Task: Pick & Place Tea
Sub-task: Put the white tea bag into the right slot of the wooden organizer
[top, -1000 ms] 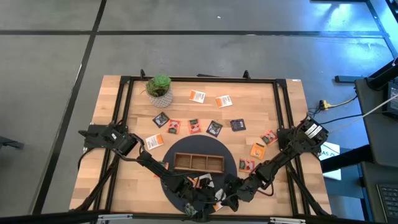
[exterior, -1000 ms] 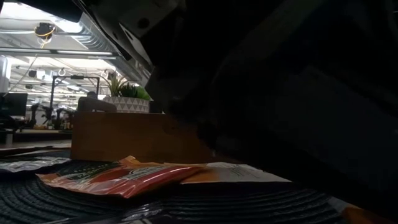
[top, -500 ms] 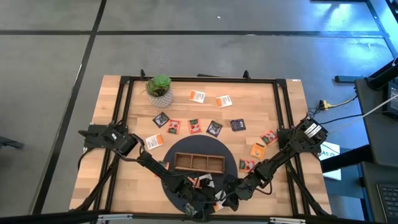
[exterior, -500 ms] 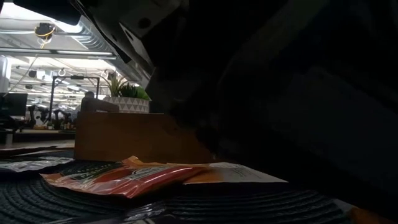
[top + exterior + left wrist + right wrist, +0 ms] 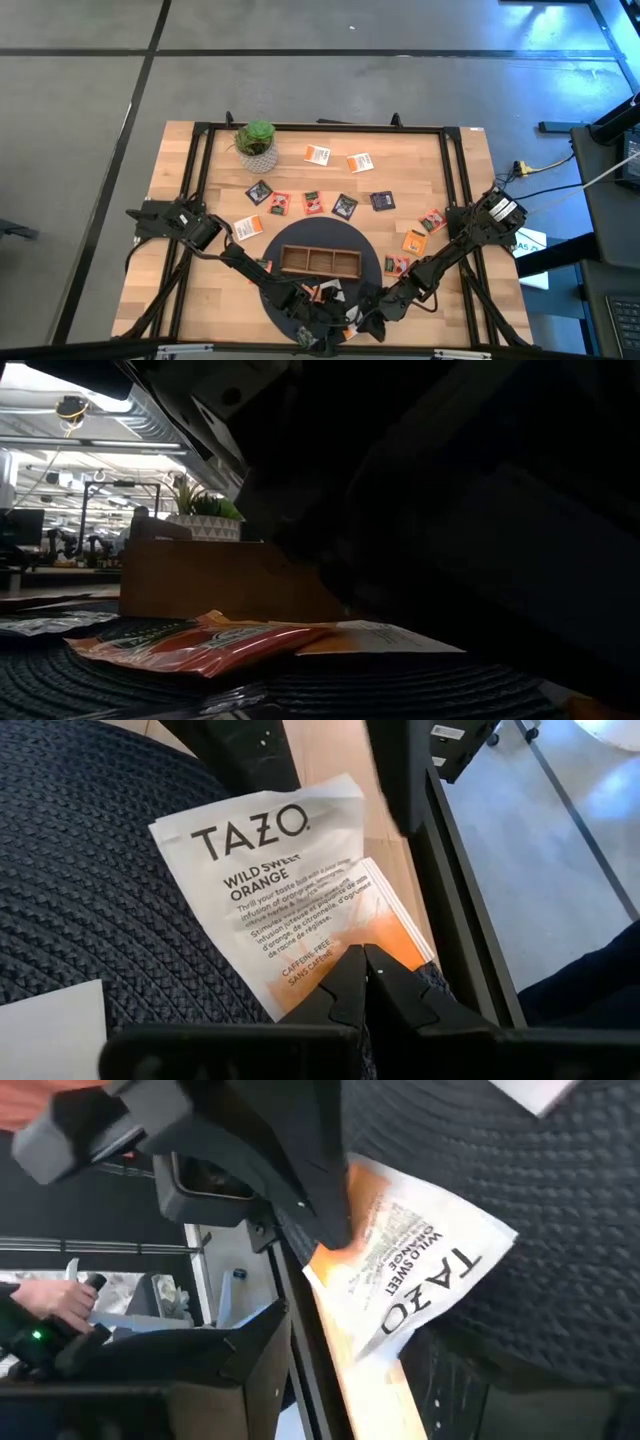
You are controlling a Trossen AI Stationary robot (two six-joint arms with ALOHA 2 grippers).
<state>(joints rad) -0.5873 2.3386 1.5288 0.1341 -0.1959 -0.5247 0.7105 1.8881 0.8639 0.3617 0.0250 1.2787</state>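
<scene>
Dark mat (image 5: pixel 80 910) | left gripper (image 5: pixel 364 958) clamped on white-orange tea packet (image 5: pixel 270 850) | right gripper (image 5: pixel 368 322) beside, opening unclear

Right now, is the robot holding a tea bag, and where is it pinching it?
Yes. The left claw is shut on the white and orange tea packet, pinching its orange bottom edge.

Tea packets (image 5: pixel 317 154) – about fifteen; tray (image 5: pixel 319 261) – one; plant (image 5: pixel 256 138) – one; arms – two.

Wooden table (image 5: pixel 200 290) carries a round dark woven mat (image 5: pixel 275 300) at its near edge and a potted plant (image 5: pixel 256 141) at the far left. Tea packets (image 5: pixel 317 154) lie scattered across the bare boards. A three-part wooden tray (image 5: pixel 319 261) sits on the mat.
</scene>
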